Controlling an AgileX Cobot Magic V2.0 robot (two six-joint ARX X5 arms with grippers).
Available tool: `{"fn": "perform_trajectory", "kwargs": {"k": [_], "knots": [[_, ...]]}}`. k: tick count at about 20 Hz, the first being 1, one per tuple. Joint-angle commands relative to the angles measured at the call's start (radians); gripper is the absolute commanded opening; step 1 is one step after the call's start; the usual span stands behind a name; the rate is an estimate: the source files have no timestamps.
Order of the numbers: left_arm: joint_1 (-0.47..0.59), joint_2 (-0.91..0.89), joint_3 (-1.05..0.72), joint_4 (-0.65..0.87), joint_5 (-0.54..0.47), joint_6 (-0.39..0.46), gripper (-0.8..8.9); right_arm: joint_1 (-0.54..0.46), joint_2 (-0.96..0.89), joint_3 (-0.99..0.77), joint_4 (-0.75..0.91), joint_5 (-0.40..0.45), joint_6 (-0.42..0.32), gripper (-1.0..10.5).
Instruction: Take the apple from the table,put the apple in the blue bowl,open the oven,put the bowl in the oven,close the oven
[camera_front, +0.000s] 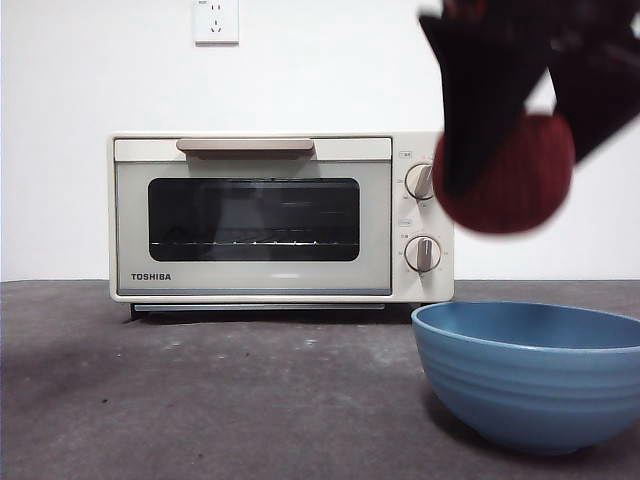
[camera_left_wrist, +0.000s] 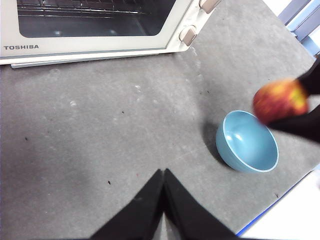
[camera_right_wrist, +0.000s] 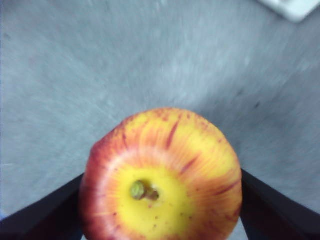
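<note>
Your right hand (camera_front: 515, 150) grips the apple (camera_front: 510, 185) in the air above the blue bowl (camera_front: 530, 375); only its wrist view shows the yellow top. Left hand (camera_left_wrist: 163, 175) hangs closed over the desk (camera_left_wrist: 100, 140).

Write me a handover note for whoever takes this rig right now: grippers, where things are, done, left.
Right gripper: shut on the apple, held in the air above the blue bowl, not yet in it.
Left gripper: jaws shut, empty, waiting over the table.
Blue bowl: empty, on the table in front of the oven's knob side.
Oven: door shut, wire rack visible through the window.
Done: apple picked up.
Left: drop apple in bowl, open oven, put bowl in, close oven.
</note>
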Motion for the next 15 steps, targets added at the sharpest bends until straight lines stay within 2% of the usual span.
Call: {"fn": "perform_trajectory", "kwargs": {"k": [1, 5, 9, 15], "knots": [[-0.003, 0.013, 0.019, 0.011, 0.004, 0.019, 0.07, 0.009, 0.01, -0.09, 0.111, -0.013, 0.051, 3.6], [-0.003, 0.022, 0.019, 0.011, 0.004, 0.019, 0.07, 0.009, 0.019, -0.229, 0.275, -0.018, 0.087, 3.6], [-0.003, 0.033, 0.019, 0.013, 0.004, 0.019, 0.07, 0.009, 0.019, -0.28, 0.306, -0.019, 0.091, 3.7], [-0.003, 0.039, 0.019, 0.013, 0.004, 0.019, 0.07, 0.01, 0.022, -0.299, 0.321, -0.022, 0.101, 4.7]]}}
